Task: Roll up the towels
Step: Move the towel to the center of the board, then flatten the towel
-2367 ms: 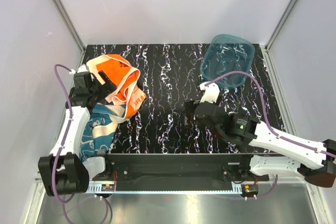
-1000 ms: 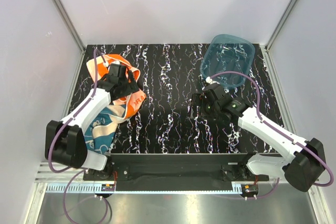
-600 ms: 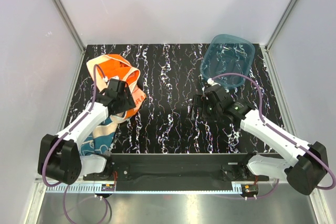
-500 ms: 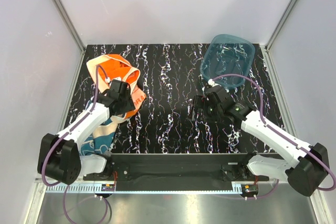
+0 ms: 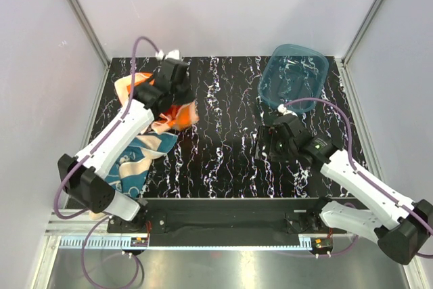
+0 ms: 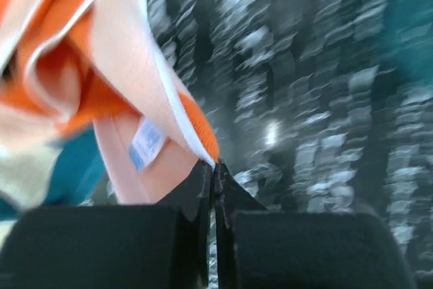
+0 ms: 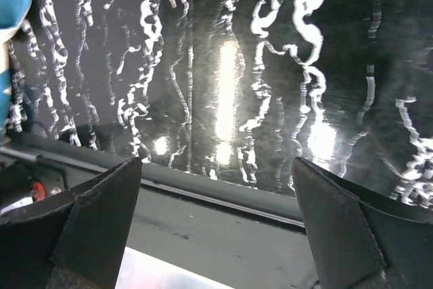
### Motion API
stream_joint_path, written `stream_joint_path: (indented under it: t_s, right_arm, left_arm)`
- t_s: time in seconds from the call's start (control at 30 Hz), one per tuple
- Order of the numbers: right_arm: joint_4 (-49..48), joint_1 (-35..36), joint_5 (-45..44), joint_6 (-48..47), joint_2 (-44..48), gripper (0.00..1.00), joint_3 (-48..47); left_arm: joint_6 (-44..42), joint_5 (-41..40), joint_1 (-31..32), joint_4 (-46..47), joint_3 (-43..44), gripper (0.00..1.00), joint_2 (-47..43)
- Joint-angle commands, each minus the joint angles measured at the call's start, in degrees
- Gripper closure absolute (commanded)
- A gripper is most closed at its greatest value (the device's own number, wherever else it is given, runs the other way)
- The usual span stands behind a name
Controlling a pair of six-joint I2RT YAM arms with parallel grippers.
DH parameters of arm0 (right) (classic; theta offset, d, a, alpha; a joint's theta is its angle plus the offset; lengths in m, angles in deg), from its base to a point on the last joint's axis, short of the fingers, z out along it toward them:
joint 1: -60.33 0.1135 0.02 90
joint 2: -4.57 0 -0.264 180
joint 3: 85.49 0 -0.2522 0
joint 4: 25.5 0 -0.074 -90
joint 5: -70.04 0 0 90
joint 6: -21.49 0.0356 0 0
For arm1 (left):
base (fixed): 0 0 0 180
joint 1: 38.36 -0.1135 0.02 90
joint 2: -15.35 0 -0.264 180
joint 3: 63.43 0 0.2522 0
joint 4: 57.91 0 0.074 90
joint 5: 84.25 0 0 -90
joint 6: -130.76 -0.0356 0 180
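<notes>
Black marbled worktop (image 5: 223, 99) from above, and you're at the very start: neither towel is spread flat yet, let alone rolled. Your left gripper (image 5: 177, 99) is up near the far-left corner with the orange towel (image 5: 181, 114) bunched and hanging from it. The teal towel (image 5: 132, 160) lies crumpled along the left edge toward the near-left corner, partly under that arm. Your right gripper (image 5: 265, 143) hovers over bare worktop right of the middle, well apart from both towels. The tub (image 5: 294, 76) sits at the far-right corner.

Left wrist now: the left gripper (image 6: 215, 167) has its jaws pinched tight on one thin edge of the orange towel (image 6: 88, 65). A small label (image 6: 145, 143) dangles just beside the tips, and the teal towel (image 6: 74, 174) shows below.

Right wrist: the right gripper (image 7: 216, 187) is spread wide and holds nothing, only worktop (image 7: 223, 65) beneath it.

My read is that you're lifting the orange towel clear of the pile. Next you'll want it carried toward the middle and laid out flat. That likely needs your right gripper on a second edge, since a one-point pinch leaves the cloth bunched.
</notes>
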Motion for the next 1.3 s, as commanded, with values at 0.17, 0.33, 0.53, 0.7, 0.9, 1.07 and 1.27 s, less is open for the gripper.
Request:
stream_joint_path:
  t_s: [0.17, 0.33, 0.53, 0.7, 0.9, 1.07, 1.27]
  right_arm:
    - [15.0, -0.2, -18.6, -4.2, 4.2, 0.00, -14.6]
    - [22.1, -1.0, -29.0, -2.6, 4.7, 0.00, -21.6]
    - [21.9, -1.3, -24.0, -2.4, 4.6, 0.00, -21.2]
    - [17.7, -1.3, -19.2, -2.9, 3.6, 0.00, -17.7]
    - [11.6, -2.7, -13.9, -2.4, -4.8, 0.00, -15.2]
    - [1.3, -16.0, -1.4, -5.3, -15.2, 0.00, -15.6]
    - [-7.0, -18.5, 9.5, -9.9, -30.8, 0.02, -25.4]
  left_arm:
    - [5.1, -4.3, 17.4, -7.0, 27.4, 1.00, 5.1]
    - [6.7, -1.6, 29.8, -0.6, 25.1, 0.95, 9.5]
    - [4.7, -4.8, 33.5, -0.9, 20.2, 0.01, 10.4]
    - [1.2, -3.9, 24.1, -0.4, 14.1, 0.01, 1.8]
    - [-3.3, -0.1, 9.1, -0.4, 7.5, 0.01, -3.5]
    - [-5.6, 2.0, 6.7, -0.4, 2.4, 0.01, -6.6]
    - [-9.9, 1.2, 6.6, -7.5, -0.5, 0.01, -13.5]
